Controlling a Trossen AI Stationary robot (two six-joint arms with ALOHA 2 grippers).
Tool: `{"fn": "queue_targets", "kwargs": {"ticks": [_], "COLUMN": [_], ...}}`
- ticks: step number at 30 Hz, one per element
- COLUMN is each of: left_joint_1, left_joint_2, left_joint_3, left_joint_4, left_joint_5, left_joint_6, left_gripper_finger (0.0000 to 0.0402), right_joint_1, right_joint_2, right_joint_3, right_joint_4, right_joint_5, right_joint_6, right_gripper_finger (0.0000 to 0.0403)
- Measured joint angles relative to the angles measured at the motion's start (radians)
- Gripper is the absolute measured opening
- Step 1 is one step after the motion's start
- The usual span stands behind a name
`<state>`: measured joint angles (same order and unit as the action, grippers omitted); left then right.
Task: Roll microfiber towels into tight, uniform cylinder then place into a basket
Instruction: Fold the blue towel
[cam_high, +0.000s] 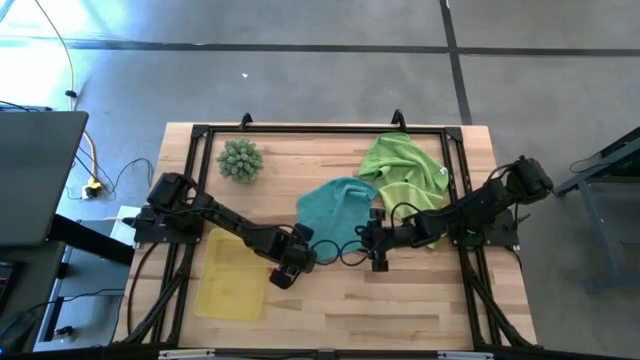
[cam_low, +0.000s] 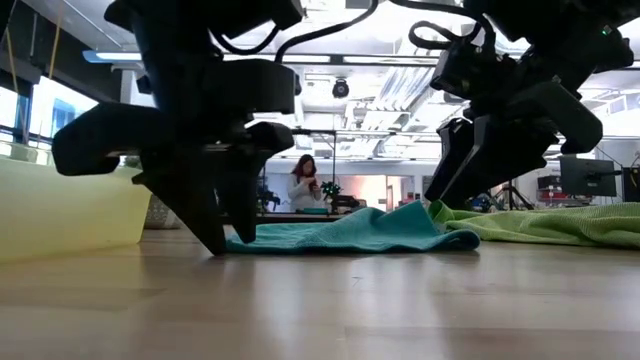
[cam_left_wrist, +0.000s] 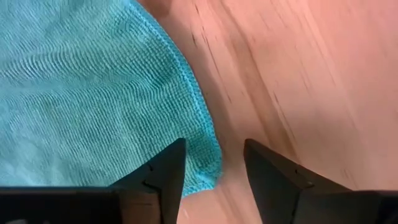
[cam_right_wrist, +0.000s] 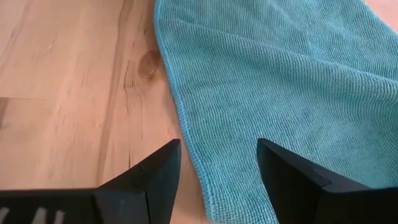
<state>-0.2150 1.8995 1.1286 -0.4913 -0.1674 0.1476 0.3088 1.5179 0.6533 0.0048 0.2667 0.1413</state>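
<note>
**Two grippers bracket a teal towel at mid-table**

From left: the yellow basket (cam_high: 232, 275) sits at the table's (cam_high: 330, 310) front-left, holding nothing, with a spiky green ball (cam_high: 240, 160) well behind it. Next comes the left gripper (cam_high: 283, 277), low over the wood just off the near-left corner of the teal towel (cam_high: 338, 207) — its fingers (cam_left_wrist: 163, 174) parted, the towel's corner lying between their tips, nothing pinched. The towel lies spread and rumpled at the centre, unrolled. The right gripper (cam_high: 378, 262) hovers at the towel's near-right edge, jaws wide, one finger (cam_right_wrist: 292, 177) over the cloth and the other over bare wood. Farthest right, the lime green towels (cam_high: 408, 175) lie heaped — touching the teal one's far edge.
</note>
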Motion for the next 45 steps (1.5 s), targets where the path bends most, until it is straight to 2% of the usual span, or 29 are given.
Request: {"fn": "queue_targets", "kwargs": {"ticks": [5, 12, 15, 20, 26, 34, 37, 40, 45], "left_joint_1": [0.0, 0.03, 0.046, 0.052, 0.052, 0.054, 0.062, 0.076, 0.096], "left_joint_2": [-0.001, 0.0, 0.0, 0.0, 0.0, 0.0, 0.0, 0.0, 0.0], "left_joint_3": [-0.003, -0.004, -0.004, 0.007, 0.108, 0.242, 0.282, 0.299, 0.334], "left_joint_4": [0.007, 0.017, 0.016, -0.006, -0.138, -0.237, -0.268, -0.276, -0.332], "left_joint_5": [0.003, -0.083, -0.083, -0.075, -0.038, -0.027, -0.026, -0.023, -0.019], "left_joint_6": [-0.007, -0.097, -0.139, -0.146, -0.163, -0.163, -0.163, -0.164, -0.163], "left_gripper_finger": [0.0111, 0.0033, 0.0006, 0.0003, 0.0001, 0.0001, 0.0, 0.0, 0.0], "right_joint_1": [0.0, 0.0, 0.0, 0.0, 0.0, 0.007, 0.025, 0.048, 0.078], "right_joint_2": [0.0, 0.0, 0.0, 0.0, 0.0, 0.041, 0.071, 0.104, 0.149], "right_joint_3": [0.0, 0.0, 0.0, 0.0, 0.0, 0.0, 0.0, 0.0, 0.0], "right_joint_4": [0.003, 0.023, 0.023, 0.034, 0.112, 0.136, 0.152, 0.148, 0.147], "right_joint_5": [0.0, -0.001, -0.005, -0.013, -0.088, -0.117, -0.118, -0.067, 0.121], "right_joint_6": [0.0, 0.0, 0.0, 0.0, -0.01, -0.011, -0.057, -0.111, -0.13], "right_gripper_finger": [0.0204, 0.0204, 0.0204, 0.0204, 0.0204, 0.0204, 0.0204, 0.0204, 0.0204]}}
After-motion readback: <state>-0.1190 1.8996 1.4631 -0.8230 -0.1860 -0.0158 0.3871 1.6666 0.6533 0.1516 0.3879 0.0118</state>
